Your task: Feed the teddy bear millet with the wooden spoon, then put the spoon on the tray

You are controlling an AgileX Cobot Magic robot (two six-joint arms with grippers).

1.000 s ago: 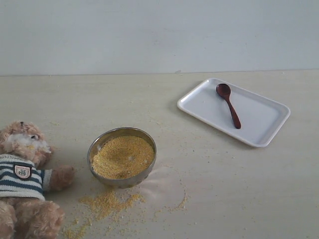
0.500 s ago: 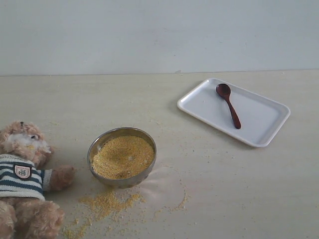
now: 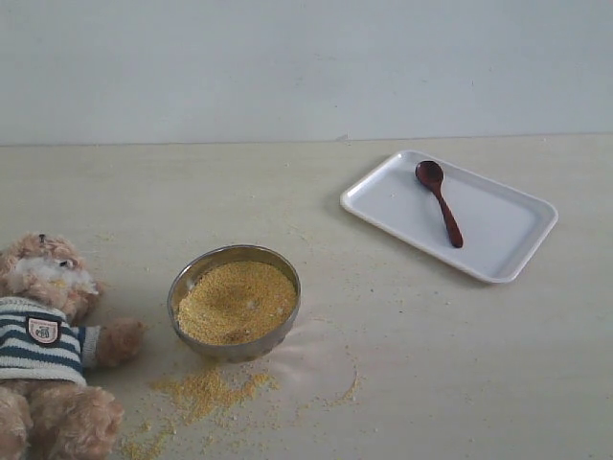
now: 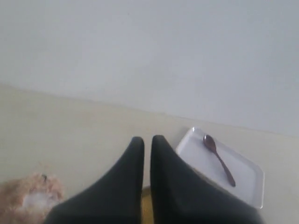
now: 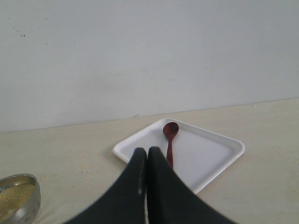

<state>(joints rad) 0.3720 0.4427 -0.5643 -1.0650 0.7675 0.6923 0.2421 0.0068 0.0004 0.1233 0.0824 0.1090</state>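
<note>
R end effector [image 5: 147, 151] & L end effector [image 4: 146, 141]: both pressed together, empty. Ahead of both, not touching: wooden spoon [image 3: 440, 202], lying in tray [image 3: 503, 230].

Left gripper [image 4: 146, 139]: two black tapered fingers, tips drawn together, only a thin slit between them, empty. Right gripper [image 5: 147, 150]: same black tapered pair, tips pressed flush, empty.
</note>
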